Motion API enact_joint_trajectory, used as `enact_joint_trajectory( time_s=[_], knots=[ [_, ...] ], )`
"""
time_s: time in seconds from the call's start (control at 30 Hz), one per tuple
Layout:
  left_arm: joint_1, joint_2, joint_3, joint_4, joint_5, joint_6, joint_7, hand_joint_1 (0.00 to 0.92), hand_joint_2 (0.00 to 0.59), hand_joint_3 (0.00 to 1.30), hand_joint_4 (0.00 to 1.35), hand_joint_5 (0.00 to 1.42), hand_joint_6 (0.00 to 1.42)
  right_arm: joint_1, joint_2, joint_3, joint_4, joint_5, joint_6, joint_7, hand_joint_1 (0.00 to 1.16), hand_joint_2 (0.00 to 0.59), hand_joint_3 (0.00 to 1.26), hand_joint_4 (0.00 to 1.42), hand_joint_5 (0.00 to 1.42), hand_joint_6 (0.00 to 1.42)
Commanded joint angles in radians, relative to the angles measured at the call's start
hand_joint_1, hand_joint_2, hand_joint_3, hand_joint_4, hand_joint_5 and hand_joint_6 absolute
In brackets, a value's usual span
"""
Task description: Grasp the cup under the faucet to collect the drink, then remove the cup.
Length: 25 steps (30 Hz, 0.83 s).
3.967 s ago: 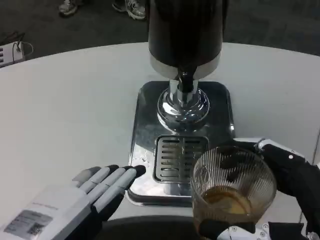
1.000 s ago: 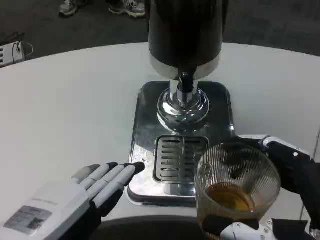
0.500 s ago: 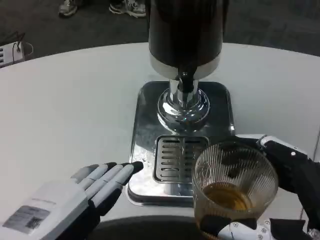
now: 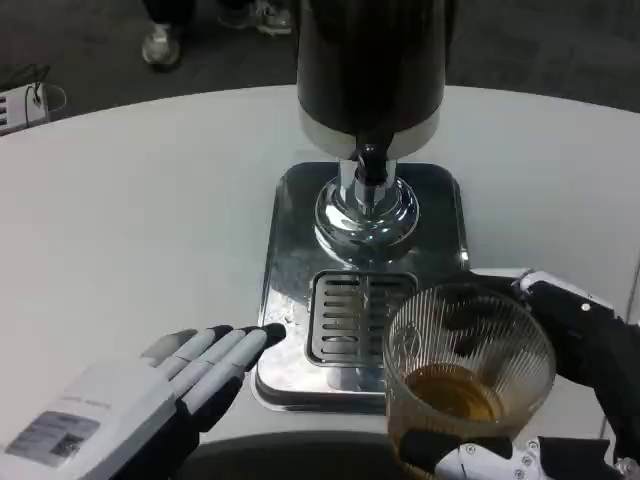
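The right hand (image 4: 560, 390) is wrapped around the cup (image 4: 465, 375), with fingers on both sides of it. The left hand (image 4: 150, 400) lies flat and empty, left of the cup, fingers stretched out straight.

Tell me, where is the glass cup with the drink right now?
In the head view the ribbed glass cup sits at the lower right, held by the right hand, just right of the drip grille on the dispenser's steel base.
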Motion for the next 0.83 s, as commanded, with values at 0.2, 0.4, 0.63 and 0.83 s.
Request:
enact_joint_trajectory(
  time_s=[0.2, 0.4, 0.63, 0.83],
  knots=[
    [0.007, 0.011, 0.0, 0.005, -0.001, 0.002, -0.019, 0.0, 0.054, 0.0, 0.0, 0.0, 0.0, -0.011, 0.01, 0.002, -0.022, 0.002, -0.003, -0.024, 0.94, 0.241, 1.03, 1.25, 1.41, 1.42],
    [0.012, 0.009, 0.003, 0.003, -0.002, 0.003, -0.019, 0.0, 0.054, 0.0, 0.0, 0.0, 0.0, -0.014, 0.008, 0.0, -0.021, 0.004, -0.001, -0.025, 0.94, 0.241, 1.03, 1.25, 1.41, 1.42],
    [0.018, 0.007, 0.003, 0.0, -0.001, 0.002, -0.018, 0.0, 0.054, 0.0, 0.0, 0.0, 0.0, -0.011, 0.008, -0.002, -0.023, 0.006, 0.001, -0.024, 0.93, 0.24, 1.03, 1.25, 1.41, 1.42],
    [0.021, 0.006, 0.004, -0.002, -0.001, 0.002, -0.017, 0.0, 0.054, 0.0, 0.0, 0.0, 0.0, -0.008, 0.008, -0.002, -0.024, 0.006, -0.002, -0.026, 0.93, 0.239, 1.03, 1.25, 1.41, 1.42]
  ],
)
